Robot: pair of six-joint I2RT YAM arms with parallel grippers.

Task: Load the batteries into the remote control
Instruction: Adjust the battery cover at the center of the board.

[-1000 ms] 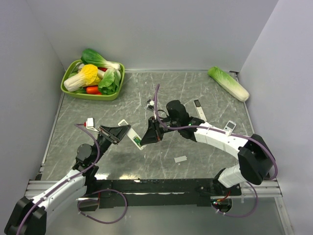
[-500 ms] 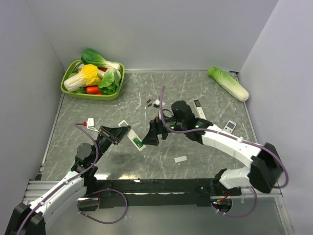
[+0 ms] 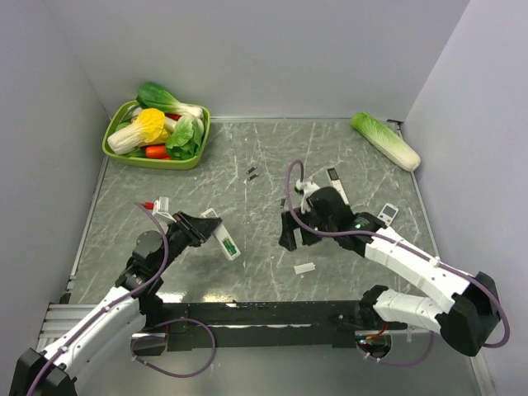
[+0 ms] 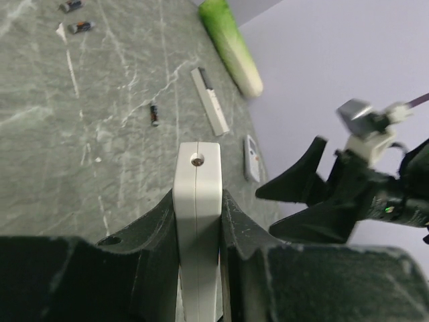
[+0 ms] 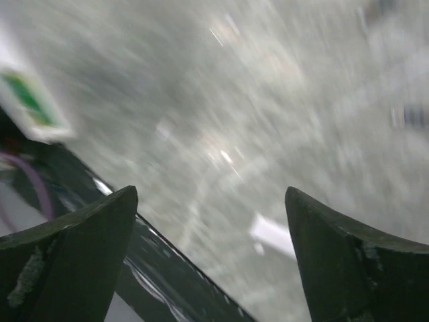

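1. The long, slim white bar-shaped remote control (image 3: pixel 226 242) is held at the left-centre of the grey marbled table (image 3: pixel 272 148), recess side up. Green shows in the recess, but it is too small to tell slim green batteries from bare lining.
2. Its long axis runs diagonally, from the clamped far-left end to the free near-right end.
3. The left gripper (image 3: pixel 208 224) is clamped on the remote, with one finger on each broad face.
4. The right gripper (image 3: pixel 289 236) hangs to the remote's right, apart from it, its jaws spread wide and empty.
5. A small flat white plate (image 3: pixel 304 268), probably the cover, lies just beside the right gripper, so the right arm is nearer to it.
6. The left arm reaches forward from its base. The right arm stretches diagonally from the near right toward the centre.
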